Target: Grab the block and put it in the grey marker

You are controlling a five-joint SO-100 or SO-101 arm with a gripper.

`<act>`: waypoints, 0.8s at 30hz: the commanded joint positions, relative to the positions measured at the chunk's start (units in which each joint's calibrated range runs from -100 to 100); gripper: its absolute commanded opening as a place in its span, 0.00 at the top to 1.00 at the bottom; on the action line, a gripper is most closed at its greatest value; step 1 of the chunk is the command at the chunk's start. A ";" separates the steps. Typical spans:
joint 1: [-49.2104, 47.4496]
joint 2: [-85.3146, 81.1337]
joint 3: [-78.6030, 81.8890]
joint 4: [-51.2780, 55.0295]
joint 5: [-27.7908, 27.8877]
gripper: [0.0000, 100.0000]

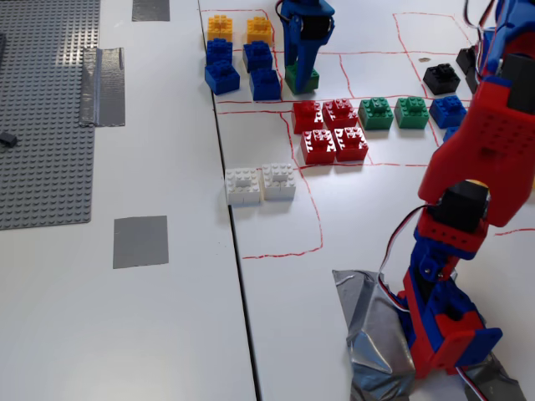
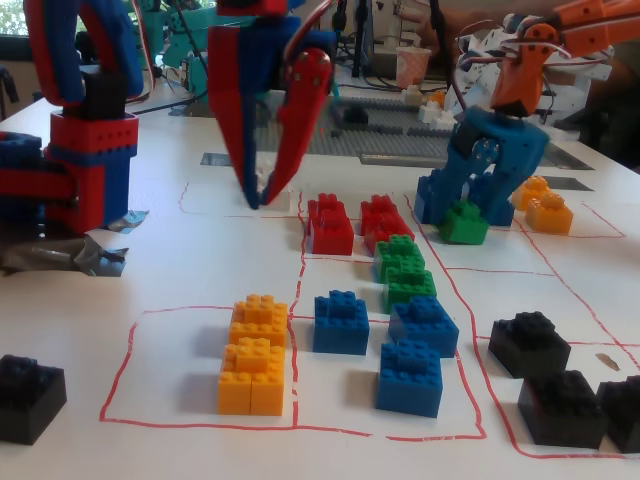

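Observation:
My red-and-blue gripper (image 2: pixel 259 200) hangs above the table in a fixed view, fingers slightly open with nothing between them. It is seen in front of the white blocks (image 2: pixel 281 200), which it mostly hides. In the other fixed view only my arm (image 1: pixel 489 150) shows at the right; the gripper is out of frame. Two white blocks (image 1: pixel 260 183) sit side by side near the middle. The grey marker (image 1: pixel 140 241) is a tape square left of them, with nothing on it. Red blocks (image 1: pixel 333 130) lie beyond the white ones.
A second arm's blue gripper (image 1: pixel 303 58) straddles a green block (image 2: pixel 462 222). Blue (image 1: pixel 242 68), yellow (image 2: pixel 255 352), green (image 1: pixel 393 112) and black blocks (image 2: pixel 528 343) sit in red-lined squares. A grey baseplate (image 1: pixel 42 109) lies far left. Crumpled tape (image 1: pixel 376 334) surrounds my base.

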 commanded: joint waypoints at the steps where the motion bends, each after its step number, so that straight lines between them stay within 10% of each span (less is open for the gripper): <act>1: 3.89 -2.58 -6.99 2.13 3.08 1.00; 15: 14.98 7.32 -16.08 6.52 20.76 0.87; 24: 17.82 15.49 -24.25 5.05 21.93 0.78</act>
